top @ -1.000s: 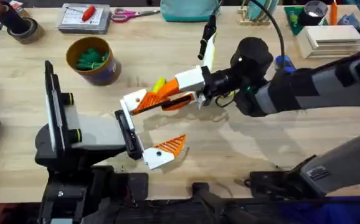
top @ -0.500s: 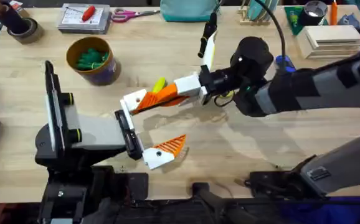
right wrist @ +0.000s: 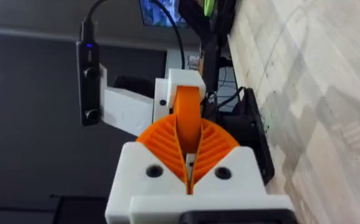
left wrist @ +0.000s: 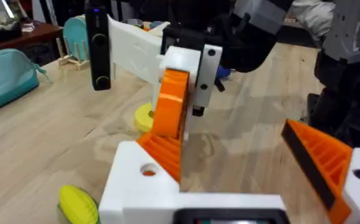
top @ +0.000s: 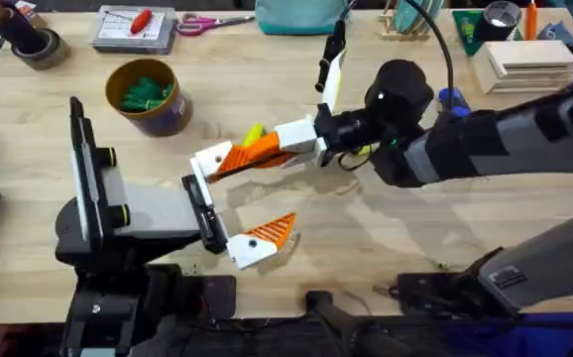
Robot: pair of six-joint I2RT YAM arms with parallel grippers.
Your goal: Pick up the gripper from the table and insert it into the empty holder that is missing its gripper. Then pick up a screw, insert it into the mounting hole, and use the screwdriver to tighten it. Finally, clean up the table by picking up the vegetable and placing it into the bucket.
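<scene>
Pieces of something green lie in the bucket (top: pixel 148 96), which stands on the far left part of the worktop (top: pixel 386 248). Nearer the front edge the left arm is held level above the worktop, and its left tool (top: pixel 250 198) is spread wide: one side carries an orange ribbed finger (top: pixel 278 232) on a white base, well apart from the other side, which is the bare white holder (top: pixel 210 159). In the left wrist view the holder (left wrist: pixel 139 180) shows a round mounting hole on its upper face. Against that block sits the gripper (top: pixel 235 159), its orange ribbed body touching the holder; whether it is fully seated cannot be told. Just behind it, on the far side, the vegetable (top: pixel 254 132) lies on the wood, yellow with a green end, and it shows again in the left wrist view (left wrist: pixel 78 204) near a yellow disc (left wrist: pixel 144 117). The right tool (top: pixel 272 149) reaches in from the right, pressed together on the gripper; in the right wrist view its own orange pads (right wrist: pixel 161 146) pinch the piece edge-on between them. Farther right, a blue object shows behind the right arm.
</scene>
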